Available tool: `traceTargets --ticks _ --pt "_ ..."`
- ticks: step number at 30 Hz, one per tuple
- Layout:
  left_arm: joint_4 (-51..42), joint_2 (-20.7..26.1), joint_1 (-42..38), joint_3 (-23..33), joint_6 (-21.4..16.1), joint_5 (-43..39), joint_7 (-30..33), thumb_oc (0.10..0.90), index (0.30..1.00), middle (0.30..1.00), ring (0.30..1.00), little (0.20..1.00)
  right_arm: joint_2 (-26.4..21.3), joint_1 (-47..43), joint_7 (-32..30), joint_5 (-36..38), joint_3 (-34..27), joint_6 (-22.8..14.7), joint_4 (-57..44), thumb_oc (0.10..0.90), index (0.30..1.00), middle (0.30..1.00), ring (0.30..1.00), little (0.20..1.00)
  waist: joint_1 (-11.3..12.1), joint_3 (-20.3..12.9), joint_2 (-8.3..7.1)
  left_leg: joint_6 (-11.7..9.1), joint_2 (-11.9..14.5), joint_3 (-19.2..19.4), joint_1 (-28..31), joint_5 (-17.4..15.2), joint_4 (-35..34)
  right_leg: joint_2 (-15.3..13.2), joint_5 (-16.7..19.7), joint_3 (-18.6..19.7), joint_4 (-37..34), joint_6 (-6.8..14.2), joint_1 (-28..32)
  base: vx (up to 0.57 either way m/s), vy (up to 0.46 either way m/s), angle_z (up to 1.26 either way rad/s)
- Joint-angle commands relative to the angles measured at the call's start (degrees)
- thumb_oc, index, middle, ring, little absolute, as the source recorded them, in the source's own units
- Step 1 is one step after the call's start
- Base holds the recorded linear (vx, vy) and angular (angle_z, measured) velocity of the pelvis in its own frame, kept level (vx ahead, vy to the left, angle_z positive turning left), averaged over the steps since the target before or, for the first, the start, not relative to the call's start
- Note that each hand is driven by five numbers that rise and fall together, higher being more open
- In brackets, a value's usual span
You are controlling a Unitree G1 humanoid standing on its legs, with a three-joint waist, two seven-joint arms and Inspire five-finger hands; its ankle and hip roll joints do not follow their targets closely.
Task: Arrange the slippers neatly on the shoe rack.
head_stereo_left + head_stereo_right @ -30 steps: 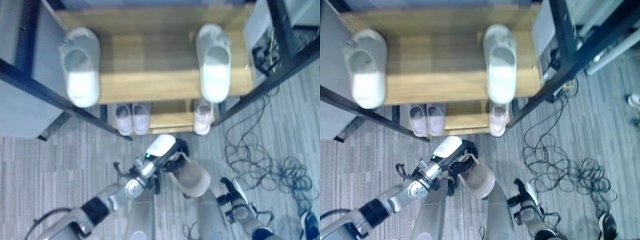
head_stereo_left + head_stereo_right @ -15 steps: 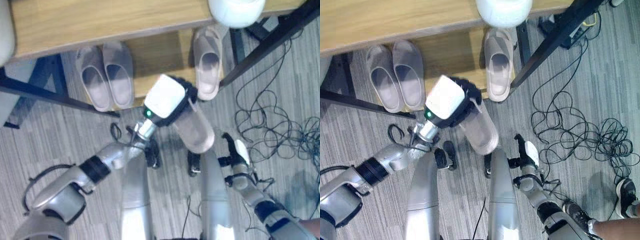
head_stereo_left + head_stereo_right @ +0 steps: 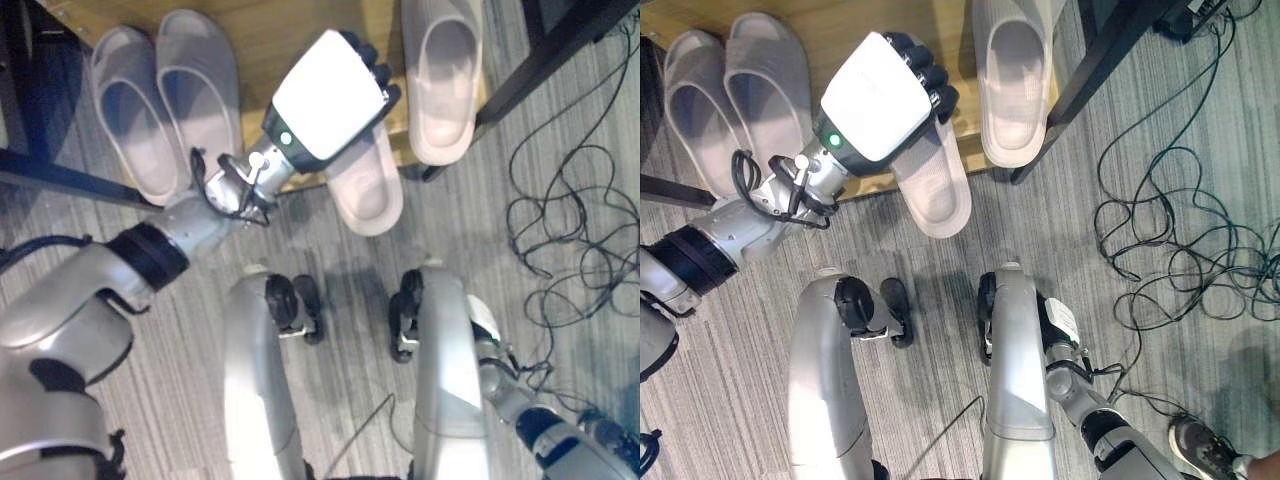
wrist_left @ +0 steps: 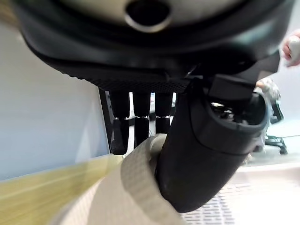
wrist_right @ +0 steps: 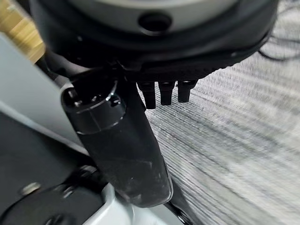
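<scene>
Far left on the low wooden shelf (image 3: 300,20) of the shoe rack you have a pair of pale slippers (image 3: 165,95) lying side by side, touching along their inner edges, heels toward you and hanging a little past the shelf's front lip; a dark rack bar (image 3: 60,172) crosses just below them.

Next along, your left hand (image 3: 335,95) reaches in from the lower left; its fingers and thumb are clamped on the strap of a single beige slipper (image 3: 368,185); the left wrist view shows the thumb (image 4: 206,154) pressed against the strap (image 4: 138,183) with the fingers (image 4: 136,126) curled over the far side; that slipper's toe end sits at the shelf edge under the hand, its heel juts out over the grey striped floor (image 3: 150,330); whether the sole rests on the wood I cannot tell.

Just right of it, a matching beige slipper (image 3: 440,75) lies on the shelf, heel toward you and slightly overhanging; the two are near but apart, and the held one is angled rather than parallel.

Right again, a dark rack leg (image 3: 550,60) slants past; beyond it loose cables (image 3: 570,240) sprawl on the floor.

Your right hand (image 5: 126,145) shows in its wrist view over the floor, thumb straight, fingers relaxed, holding nothing.
</scene>
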Motion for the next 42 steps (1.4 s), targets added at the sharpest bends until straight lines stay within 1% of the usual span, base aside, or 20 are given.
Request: traceTargets --ticks 1,2,4,8,12,14,17,18,19,20,23,24,26,27,28,30,31,34,37,42 --pt "-1.3 1.9 -9.7 0.2 2.6 0.4 6.0 0.400 0.300 0.300 0.300 0.300 0.6 2.0 -2.7 11.4 -6.5 -6.7 -10.2 0.800 0.900 0.900 0.900 0.900 -1.6 -2.3 -1.61 -0.7 -0.5 -8.6 8.5 -14.3 4.4 0.0 2.0 3.0 -4.1 -0.9 2.0 0.06 0.043 -0.08" --pt "0.2 3.6 -13.3 -2.8 3.3 0.2 6.5 0.400 0.300 0.300 0.300 0.300 -0.2 3.9 -2.9 14.4 -8.6 -9.4 -14.2 0.800 0.900 0.900 0.900 0.900 -2.2 -1.1 -2.00 -0.6 -0.5 -9.1 8.5 -15.7 7.1 -0.3 1.1 3.4 -1.9 -1.0 2.0 0.05 0.047 -0.01" --pt "2.2 3.5 -17.9 -7.7 3.0 -0.2 5.9 0.400 0.300 0.300 0.300 0.300 -0.8 7.8 -2.6 17.5 -10.0 -12.2 -17.6 0.800 0.900 0.900 0.900 0.900 -2.6 -1.0 -2.82 -0.3 -0.6 -9.6 8.5 -17.2 9.5 -0.5 0.0 4.0 0.6 -0.9 2.0 0.05 0.062 -0.05" --pt "4.5 2.4 -20.2 -10.4 3.1 -0.3 6.2 0.400 0.300 0.300 0.300 0.300 -0.4 8.8 -2.8 18.2 -9.5 -13.1 -17.5 0.800 0.900 0.900 0.900 0.900 -2.6 -1.0 -3.73 0.1 -0.7 -9.8 8.5 -18.4 12.0 -0.6 -0.8 4.9 3.0 -1.1 2.0 0.02 0.013 -0.03" --pt "10.6 -1.8 -23.2 -12.6 3.6 -1.2 6.3 0.400 0.300 0.300 0.300 0.300 0.1 7.5 -2.1 21.7 -8.7 -13.9 -15.8 0.800 0.900 0.900 0.900 0.900 -3.0 -1.0 -4.22 0.5 -0.5 -10.4 8.5 -19.4 13.7 -0.6 -1.6 5.1 3.7 -1.4 2.0 0.01 0.011 -0.02" --pt "15.6 -3.6 -24.4 -13.0 3.2 -1.5 5.9 0.400 0.300 0.300 0.300 0.300 -0.1 6.5 -1.3 22.9 -7.7 -14.4 -14.0 0.800 0.900 0.900 0.900 0.900 -3.5 -1.0 -3.71 0.5 -0.1 -11.0 8.5 -19.2 13.5 -0.6 -0.9 4.8 2.8 -1.4 2.0 0.01 0.061 -0.08" --pt "17.8 -3.5 -25.0 -13.0 2.9 -1.6 5.6 0.400 0.300 0.300 0.300 0.300 -0.7 7.2 -1.0 22.6 -7.3 -14.7 -14.0 0.800 0.900 0.900 0.900 0.900 -3.9 -1.0 -3.50 0.5 0.4 -11.4 8.5 -18.9 13.2 -0.5 -0.3 4.4 1.9 -1.5 2.0 0.00 0.046 -0.15" --pt "18.4 -3.3 -25.5 -13.0 2.8 -1.4 5.2 0.400 0.300 0.300 0.300 0.300 -1.4 8.1 -1.0 22.6 -7.2 -15.4 -14.2 0.800 0.900 0.900 0.900 0.900 -4.2 -1.0 -2.87 0.5 0.6 -11.8 8.5 -18.7 13.0 -0.4 0.1 4.1 1.4 -1.4 2.0 0.00 0.054 -0.20" --pt "18.4 -3.4 -25.5 -13.0 2.7 -1.4 5.2 0.400 0.300 0.300 0.300 0.300 -1.4 8.2 -1.0 22.6 -7.3 -15.4 -14.3 0.800 0.900 0.900 0.900 0.900 -4.1 -1.0 -2.84 0.5 0.6 -11.8 8.5 -18.7 13.0 -0.4 0.2 4.0 1.4 -1.4 2.0 -0.01 0.077 -0.20" --pt "20.3 -3.5 -26.2 -13.0 2.2 -1.0 4.3 0.400 0.300 0.300 0.300 0.300 -2.3 9.3 -0.4 22.8 -7.3 -16.0 -14.6 0.800 0.900 0.900 0.900 0.900 -4.7 -1.0 -2.01 0.4 0.8 -12.2 8.5 -18.3 12.7 -0.2 0.6 3.7 0.5 -1.3 2.0 0.00 0.046 -0.14" --pt "21.6 -3.6 -27.0 -13.0 1.7 -0.5 3.1 0.400 0.300 0.300 0.300 0.300 -3.1 10.0 0.0 22.8 -7.6 -16.0 -14.5 0.800 0.900 0.900 0.900 0.900 -4.9 -1.0 -1.47 0.5 0.9 -12.3 8.5 -18.2 12.5 0.0 1.1 3.7 -0.2 -1.1 2.0 0.00 0.053 -0.11" --pt "22.0 -3.0 -27.6 -13.0 1.1 0.3 1.8 0.400 0.300 0.300 0.300 0.300 -3.9 10.9 0.8 22.7 -7.9 -16.2 -14.6 0.800 0.900 0.900 0.900 0.900 -5.2 -1.0 -0.94 0.4 1.0 -12.4 8.5 -17.9 12.1 0.0 1.4 3.7 -0.7 -0.9 2.0 0.00 0.053 -0.12" --pt "22.9 -2.8 -27.1 -13.0 0.8 0.2 1.1 0.400 0.300 0.300 0.300 0.300 -4.1 11.3 1.3 22.7 -8.0 -16.3 -15.2 0.800 0.900 0.900 0.900 0.900 -5.4 -1.0 -1.16 0.3 1.0 -12.3 8.5 -18.0 12.0 0.0 1.5 3.8 -0.7 -0.9 2.0 0.00 0.051 -0.06" --pt "23.1 -2.8 -27.3 -13.0 0.6 0.2 0.7 0.455 0.382 0.382 0.382 0.382 -4.4 11.7 1.6 22.8 -8.0 -16.4 -15.4 0.800 0.900 0.900 0.900 0.900 -5.5 -1.0 -1.02 0.2 1.1 -12.4 8.5 -18.0 12.1 0.1 1.5 3.9 -0.5 -0.8 2.0 0.02 0.074 -0.05" --pt "24.8 -3.1 -27.2 -13.0 0.3 -0.1 -0.5 0.800 0.900 0.900 0.900 0.900 -4.5 11.7 2.6 23.1 -7.7 -16.4 -15.5 0.800 0.900 0.900 0.900 0.900 -5.6 -1.0 -1.25 0.0 1.2 -12.6 8.5 -18.2 12.8 0.0 1.5 4.0 0.0 -0.7 2.0 0.02 0.046 -0.04" --pt "25.5 -3.3 -27.6 -13.0 0.6 -0.3 -0.4 0.800 0.900 0.900 0.900 0.900 -4.6 11.6 2.9 23.2 -7.6 -16.3 -15.5 0.800 0.900 0.900 0.900 0.900 -5.6 -1.0 -1.39 0.0 1.3 -12.6 8.5 -18.3 13.0 0.0 1.5 4.0 0.1 -0.7 2.0 0.01 0.037 -0.05" --pt "28.4 -4.1 -29.4 -13.0 2.3 -2.0 0.0 0.800 0.900 0.900 0.900 0.900 -3.9 11.9 3.8 23.0 -6.8 -16.3 -16.3 0.800 0.900 0.900 0.900 0.900 -5.5 -1.0 -2.40 0.0 1.3 -12.8 8.5 -18.5 13.3 0.0 1.5 4.3 0.4 -0.5 2.0 -0.01 0.027 -0.08" --pt "27.8 -4.6 -30.7 -13.0 2.5 -3.5 0.2 0.800 0.900 0.900 0.900 0.900 -2.9 13.0 4.5 23.2 -6.6 -16.2 -17.3 0.800 0.900 0.900 0.900 0.900 -5.4 -1.0 -3.50 0.1 1.2 -12.6 8.5 -18.7 13.8 0.0 1.3 4.9 1.3 -0.5 2.0 -0.02 0.001 -0.04" --pt "26.0 -4.8 -30.9 -13.0 1.7 -3.5 -0.6 0.800 0.900 0.900 0.900 0.900 -2.8 13.5 5.1 23.7 -6.6 -15.7 -17.1 0.800 0.900 0.900 0.900 0.900 -5.4 -1.0 -3.67 0.0 0.9 -12.2 8.5 -18.8 14.2 0.2 1.0 5.5 1.9 -0.6 2.0 0.00 0.000 0.00" --pt "22.6 -5.4 -32.2 -13.0 0.8 -4.0 -2.0 0.800 0.900 0.900 0.900 0.900 -2.3 12.1 5.9 22.9 -5.1 -13.5 -14.8 0.800 0.900 0.900 0.900 0.900 -5.3 -1.0 -3.61 -0.4 0.3 -12.2 8.5 -18.5 14.6 0.1 0.4 6.2 3.4 -1.3 2.0 -0.02 -0.024 0.03"
